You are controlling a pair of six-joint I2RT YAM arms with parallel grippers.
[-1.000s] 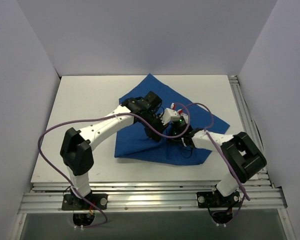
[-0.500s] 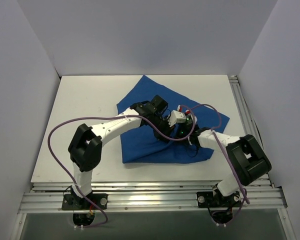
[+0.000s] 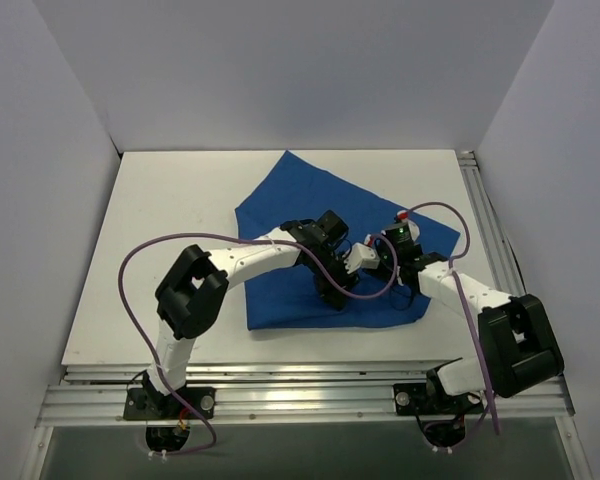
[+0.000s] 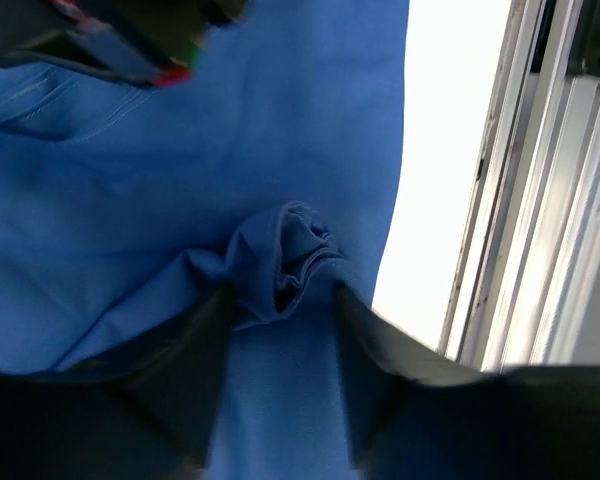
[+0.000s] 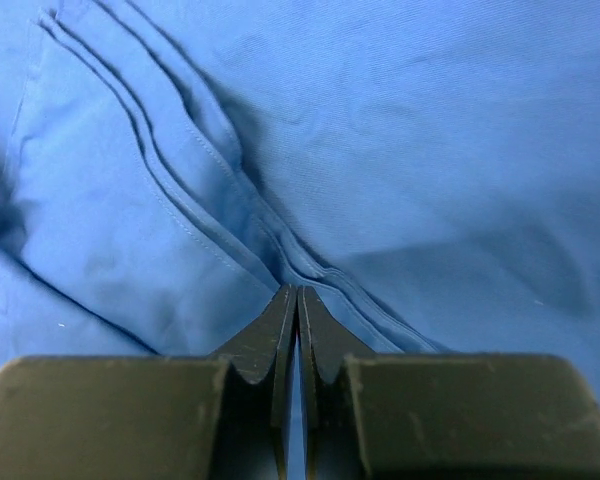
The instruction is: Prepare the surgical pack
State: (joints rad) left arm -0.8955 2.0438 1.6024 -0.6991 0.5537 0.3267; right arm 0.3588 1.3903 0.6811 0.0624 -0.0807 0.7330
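Note:
The surgical pack shows only as a royal-blue cloth [image 3: 290, 195], folded over itself at mid table; whatever it covers is hidden. My left gripper [image 3: 332, 290] reaches down onto its near part. In the left wrist view that gripper [image 4: 283, 300] is open, and a bunched tuft of the cloth [image 4: 290, 255] lies loose just past its fingertips. My right gripper [image 3: 372, 264] is low over the cloth's right part. It is shut [image 5: 297, 290], with its tips resting against several stacked hemmed edges [image 5: 180, 205] of the cloth.
The white table [image 3: 160, 220] lies all round the cloth. An aluminium rail [image 3: 485, 220] runs along the right side, and the left wrist view shows the near-edge rail [image 4: 540, 200] close by. Purple cables [image 3: 140, 270] loop off both arms. White walls enclose the table.
My left gripper has opened and let go of the cloth it was pinching. Both grippers have shifted right and nearer, and the cloth's near part has moved right with them.

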